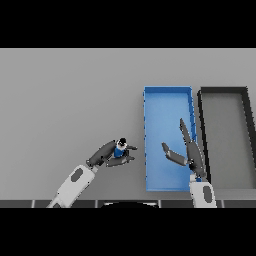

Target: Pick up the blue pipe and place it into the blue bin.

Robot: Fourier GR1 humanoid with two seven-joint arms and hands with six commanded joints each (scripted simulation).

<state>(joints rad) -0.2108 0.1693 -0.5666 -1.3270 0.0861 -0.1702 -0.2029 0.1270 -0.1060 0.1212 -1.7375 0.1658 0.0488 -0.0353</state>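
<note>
Where the left hand's fingers (128,148) curl inward, they close round the blue pipe (119,149), a short piece with a dark end showing above the grip. The left hand (107,153) holds it just left of the blue bin (167,93), apart from its near wall; whether the pipe is clear of the desk (70,100) cannot be told from this view. Judgement: the grasp appears made, and the carry over the bin wall remains to be done.

The right hand (189,152) hangs over the bin's right part, fingers straight and spread, holding nothing. It seems idle, though it stands above the space where the pipe should land and could obstruct a drop there.

A dark bin (223,90) with a grey floor sits touching or just beside the blue bin's right wall. The desk is plain grey; a strip of dark floor with pale lines shows beyond its near edge.
</note>
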